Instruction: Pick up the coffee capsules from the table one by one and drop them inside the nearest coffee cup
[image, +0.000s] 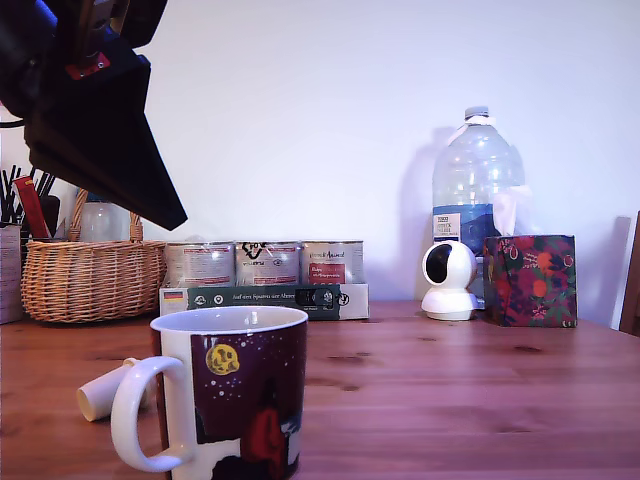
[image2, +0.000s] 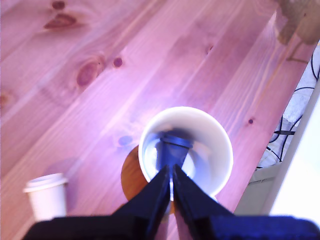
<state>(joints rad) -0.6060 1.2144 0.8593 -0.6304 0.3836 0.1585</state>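
Brown wood with grain and dark knots makes the table (image: 480, 390), the largest thing in sight. On its far edge, at about 1 o'clock from the mug in the exterior view, stands a clear water bottle (image: 476, 190), with a white round camera (image: 449, 280) and a colourful box (image: 530, 280) in front of it. At about 10 o'clock stands a woven basket (image: 90, 278), and at 12 o'clock a row of three silver tins (image: 265, 263) on a flat dark box (image: 265, 299).

The black gripper (image2: 171, 176) hangs high above the table; in the exterior view only its dark body is seen, at the upper corner on that view's left. In the wrist view its two fingers (image2: 150, 192) come together to a point with only a thin line between them, and I see nothing held. The tip lies over the open mouth of the coffee cup (image: 235, 395).

The cup stands upright near the front edge, its white handle toward the exterior view's left. One cream-white coffee capsule (image: 103, 392) lies on its side on the wood, just beside the handle at about 9 o'clock from the cup. Whether it touches the cup I cannot tell.
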